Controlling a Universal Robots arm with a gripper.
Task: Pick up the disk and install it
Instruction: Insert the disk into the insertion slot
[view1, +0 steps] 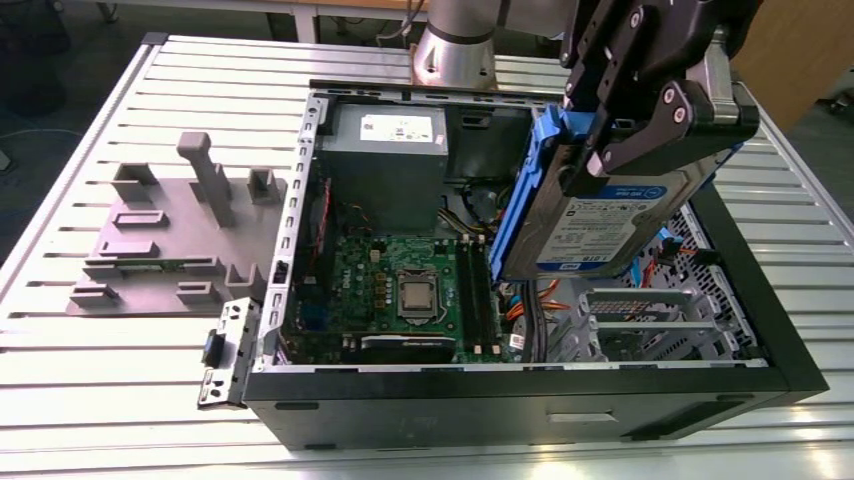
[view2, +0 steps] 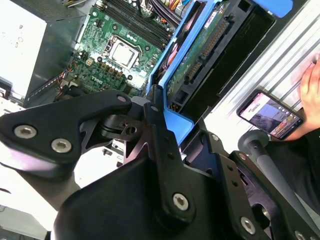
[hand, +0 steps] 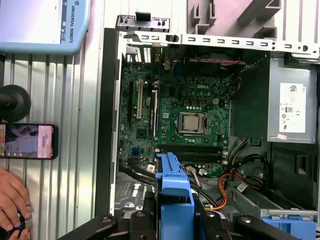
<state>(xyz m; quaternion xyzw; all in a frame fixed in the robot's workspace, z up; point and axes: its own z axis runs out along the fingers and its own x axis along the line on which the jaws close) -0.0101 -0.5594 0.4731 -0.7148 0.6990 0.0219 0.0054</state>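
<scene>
Fingers (view2: 156, 120) are clamped on the disk (view1: 601, 225) at its blue carrier rail (hand: 172, 190). The gripper (view1: 610, 165) holds it tilted in the air above the open computer case (view1: 787, 345), over the metal drive cage (view1: 641, 310). You risk snagging the orange cables (view1: 541, 295) beside that cage, which lie close under the disk's lower edge. The grip seems to bear mostly on plastic, so the rail may flex and the disk may slip toward the motherboard (view1: 387, 280). Keep the hand (hand: 11, 200) at the bench (view1: 80, 380) edge clear.

Disk (view1: 595, 222): smooth silver metal, paper label, blue plastic frame; end effector (view1: 603, 165) matt black; counter (view1: 80, 385) ribbed pale metal.
</scene>
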